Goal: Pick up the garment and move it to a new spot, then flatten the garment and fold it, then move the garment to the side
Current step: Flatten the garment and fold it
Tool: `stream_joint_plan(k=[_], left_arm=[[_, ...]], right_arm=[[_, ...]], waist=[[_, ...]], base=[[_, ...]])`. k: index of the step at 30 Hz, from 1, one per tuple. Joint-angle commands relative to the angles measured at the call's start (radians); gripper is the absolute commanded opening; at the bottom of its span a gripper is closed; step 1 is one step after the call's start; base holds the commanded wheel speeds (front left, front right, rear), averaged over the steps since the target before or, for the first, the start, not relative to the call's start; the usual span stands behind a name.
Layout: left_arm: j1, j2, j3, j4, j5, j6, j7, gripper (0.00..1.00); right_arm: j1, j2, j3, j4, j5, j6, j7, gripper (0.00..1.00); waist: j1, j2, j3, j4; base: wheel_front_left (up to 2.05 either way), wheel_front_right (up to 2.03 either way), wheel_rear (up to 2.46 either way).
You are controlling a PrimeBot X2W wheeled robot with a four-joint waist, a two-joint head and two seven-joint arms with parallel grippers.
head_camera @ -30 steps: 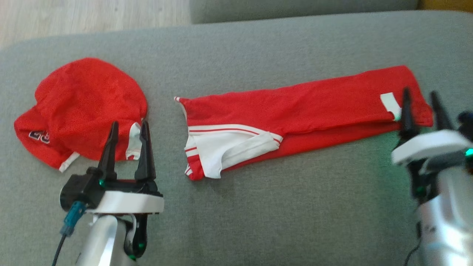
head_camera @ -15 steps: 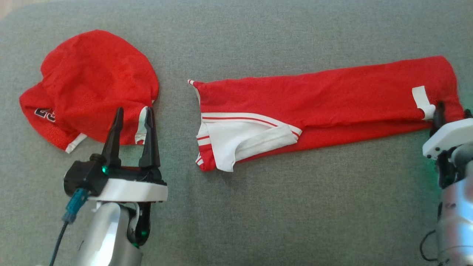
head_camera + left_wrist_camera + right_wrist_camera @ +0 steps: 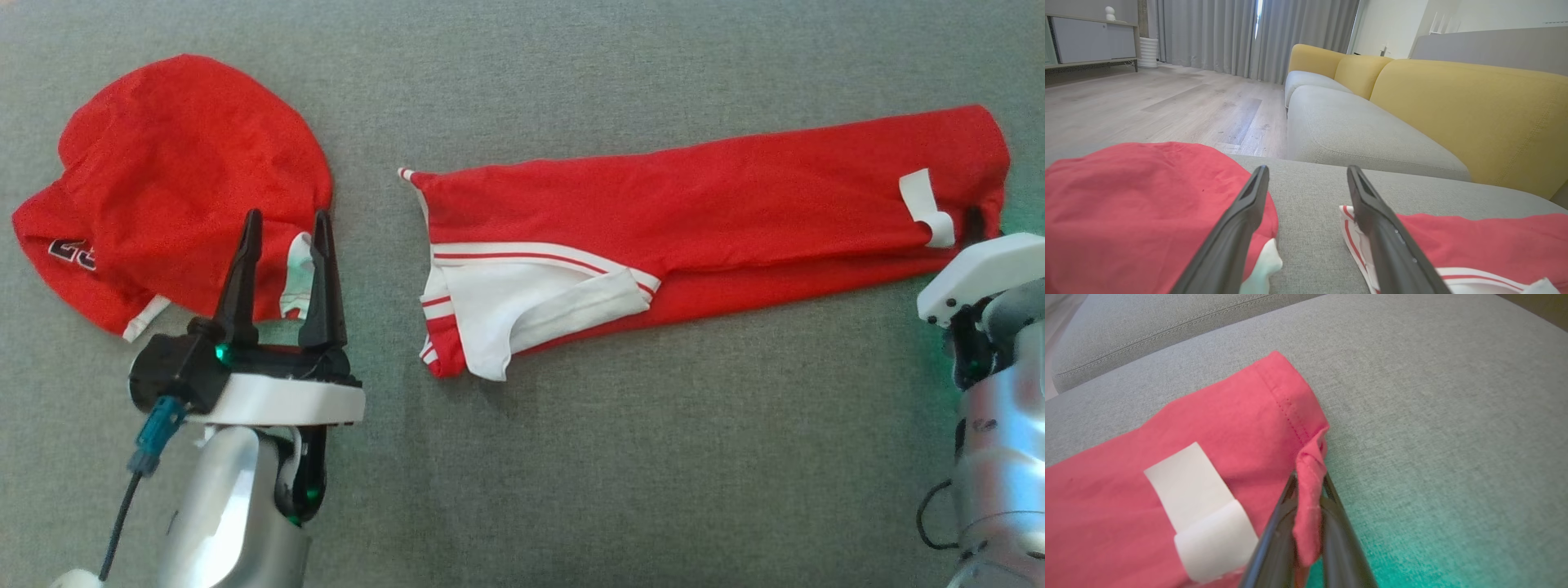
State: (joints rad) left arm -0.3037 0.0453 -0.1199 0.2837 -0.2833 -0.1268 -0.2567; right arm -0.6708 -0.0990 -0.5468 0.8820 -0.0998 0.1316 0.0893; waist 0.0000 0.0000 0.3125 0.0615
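The right gripper [image 3: 1309, 478] has its jaws pinched nearly together on a fold of hem at the right end of the garment [image 3: 1106, 506], just beside a white label [image 3: 1200, 506]; the left gripper [image 3: 282, 219] stands wide open and empty, fingertips at the near edge of a red jersey [image 3: 180, 155]; the garment, red with white trim, lies folded long across the grey cushion [image 3: 653, 457], apart from the jersey.

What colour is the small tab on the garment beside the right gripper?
White tab, on the red garment; clearest in the right wrist view.
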Motion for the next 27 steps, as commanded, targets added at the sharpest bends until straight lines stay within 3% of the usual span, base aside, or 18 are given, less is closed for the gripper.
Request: stream_joint_plan(k=[1, 6, 10, 13, 22, 27], left_arm=[[-0.022, 0.006, 0.042, -0.025, 0.011, -0.003, -0.005, 1.00], [-0.020, 0.006, 0.048, -0.021, 0.015, -0.003, -0.005, 1.00], [-0.015, 0.006, 0.045, -0.018, 0.012, -0.004, -0.005, 1.00], [-0.011, 0.006, 0.044, -0.015, 0.009, -0.004, -0.005, 1.00], [0.014, 0.005, 0.048, -0.009, 0.001, -0.004, -0.005, 1.00], [0.047, 0.005, 0.058, -0.008, -0.007, -0.004, -0.005, 1.00]], right_arm=[[-0.015, -0.001, 0.023, -0.013, 0.007, -0.001, -0.002, 0.00], [-0.015, -0.058, 0.021, -0.026, 0.018, -0.001, -0.018, 0.00], [-0.010, -0.129, -0.023, -0.054, -0.015, -0.001, -0.051, 0.00], [-0.015, -0.148, -0.064, -0.061, -0.042, -0.001, -0.068, 0.00], [-0.043, -0.092, -0.006, -0.065, -0.044, -0.001, -0.110, 0.00], [-0.036, -0.013, 0.135, -0.096, 0.020, -0.001, -0.120, 0.00]], waist=[[0.0000, 0.0000, -0.002, -0.004], [0.0000, 0.0000, -0.013, -0.015], [0.0000, 0.0000, -0.029, -0.021], [0.0000, 0.0000, -0.045, -0.022], [0.0000, 0.0000, -0.116, -0.021], [0.0000, 0.0000, -0.195, -0.011]], base=[[0.00, 0.00, 0.00], [0.00, 0.00, 0.00], [0.00, 0.00, 0.00], [0.00, 0.00, 0.00], [0.00, 0.00, 0.00], [0.00, 0.00, 0.00]])
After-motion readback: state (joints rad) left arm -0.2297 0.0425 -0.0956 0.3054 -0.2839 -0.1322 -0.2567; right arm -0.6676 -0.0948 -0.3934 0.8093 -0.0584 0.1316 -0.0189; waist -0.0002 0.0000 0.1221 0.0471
